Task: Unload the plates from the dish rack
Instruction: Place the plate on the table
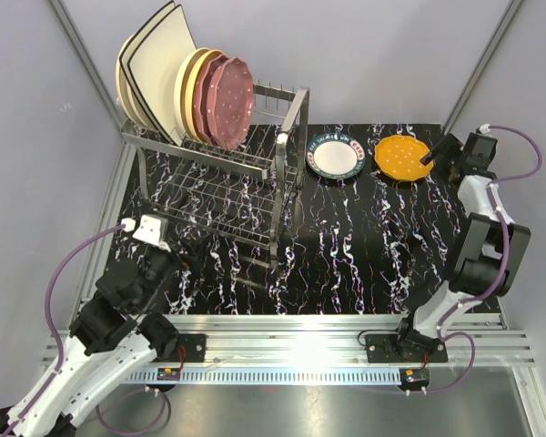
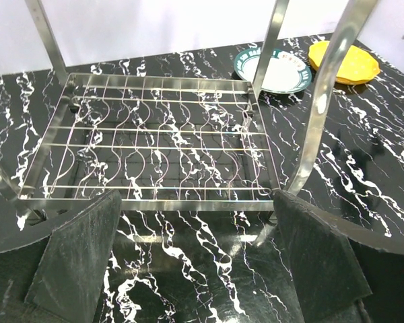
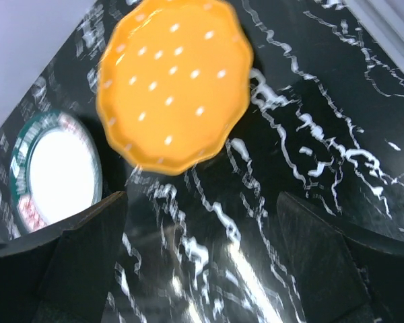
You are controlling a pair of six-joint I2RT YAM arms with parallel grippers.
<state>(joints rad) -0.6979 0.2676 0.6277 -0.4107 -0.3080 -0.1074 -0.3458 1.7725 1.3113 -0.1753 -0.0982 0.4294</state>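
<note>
- Since the orange plate (image 1: 402,157) and patterned-rim plate (image 1: 336,157) already lie flat right of the dish rack (image 1: 227,177), the right gripper (image 3: 202,195) hovers beside them, jaws wide, empty.
- The remaining plates (image 1: 193,89) stand in the rack's upper prongs.
- The left gripper (image 2: 196,195), spread and empty, faces the rack's bare lower shelf (image 2: 155,141); its posts (image 2: 323,101) stand in the way.

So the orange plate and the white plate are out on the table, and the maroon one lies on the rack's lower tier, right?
Not quite: the maroon plate stands on edge in the top tier of the dish rack, as the top external view shows. The orange plate and white plate are out on the table.
</note>
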